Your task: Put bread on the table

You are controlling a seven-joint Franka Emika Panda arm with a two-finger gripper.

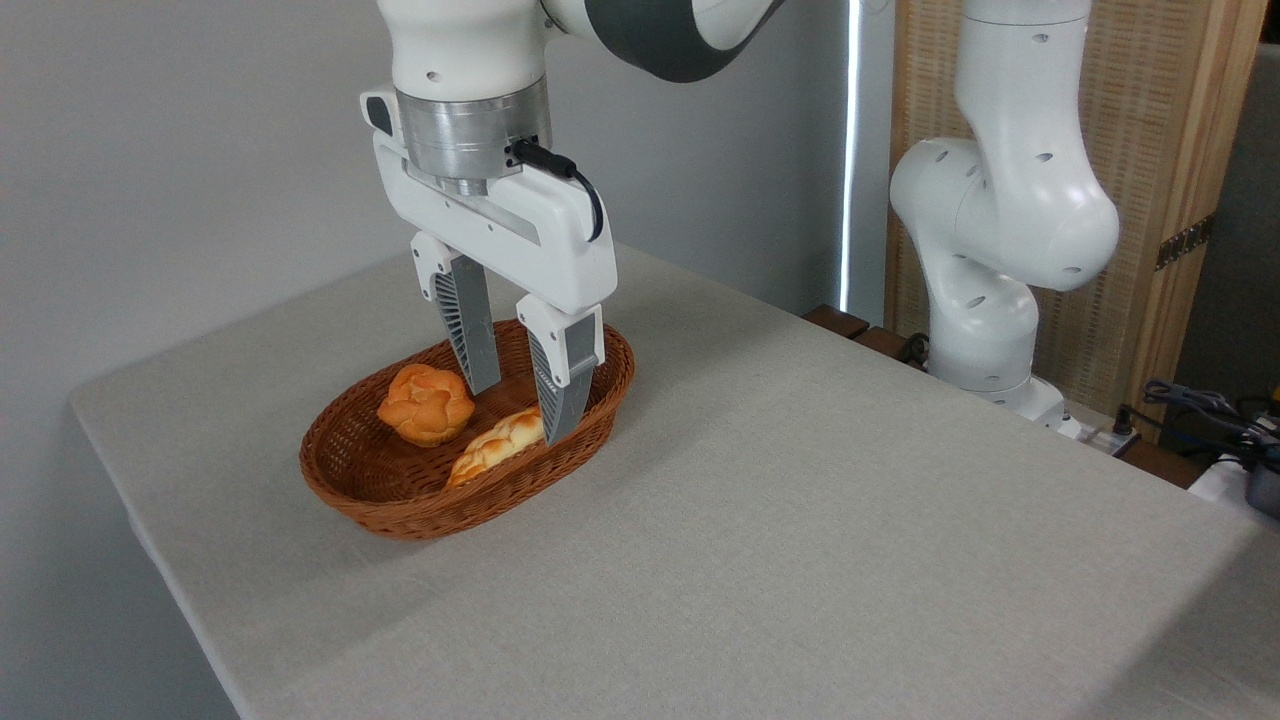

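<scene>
Table (800,520): large, rectangular, covered in light grey-beige cloth, its near-left edge running from the far-left corner toward the bottom of the view. Wicker basket (395,505): brown, oval, woven, standing on the table toward the far-left corner, well in from both edges. Contents of basket, two items. Item one, knotted bun (426,403): small, round, orange-golden, lumpy folded top, resting in the left half of the basket on its floor, clear of the rim. Item two, braided loaf (497,443): longer, paler golden, lying along the near wall of the basket, just beside the bun to its right; whether the two touch cannot be told. Gripper (522,400): white body, two grey ribbed fingers (473,335) pointing downward into the basket's right half. Fingers spread moderately apart with bare basket weave showing between them; nothing is held. The left fingertip hangs just beside the bun's right side; the right fingertip overlaps the far end of the braided loaf in this view, and contact there cannot be judged. Black cable (570,175): plugged in at the wrist flange above the gripper. Arm base (990,300): white, jointed, mounted past the table's far-right edge. Background: grey wall, and a woven wooden-framed screen (1170,120) behind the arm base.
</scene>
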